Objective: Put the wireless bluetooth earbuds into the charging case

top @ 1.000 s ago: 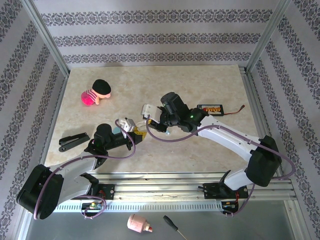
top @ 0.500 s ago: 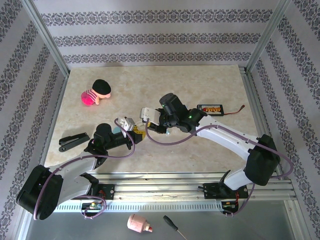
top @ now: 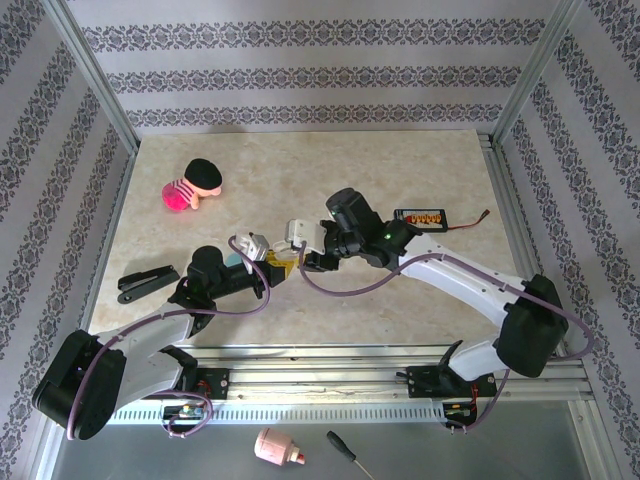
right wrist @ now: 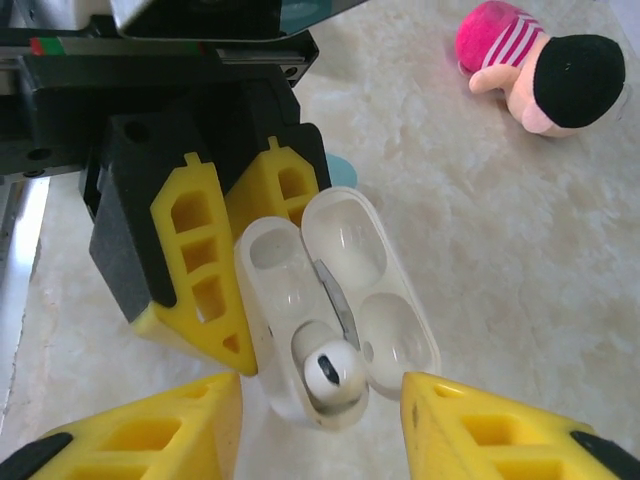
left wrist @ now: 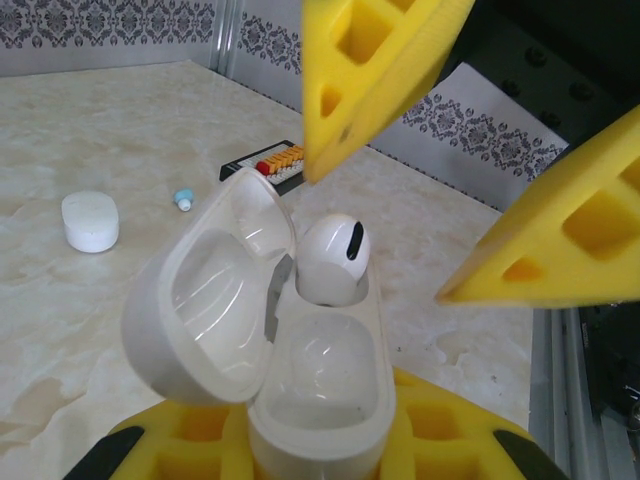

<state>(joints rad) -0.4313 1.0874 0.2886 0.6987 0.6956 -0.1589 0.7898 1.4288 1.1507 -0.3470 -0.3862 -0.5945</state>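
Marbled table (top: 400,160) with plush doll (top: 192,185), black stapler (top: 148,283), blue earbud (left wrist: 184,199)

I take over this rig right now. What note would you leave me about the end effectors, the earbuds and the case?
Left end effector: shut on the open white pebble-shaped plastic charging case.
Right end effector: open, empty, close over the case.
Done: one white stemmed plastic earbud sits in one socket.
Left to do: the other socket is empty; a tiny pale blue earbud lies loose on the beige marble-patterned table.
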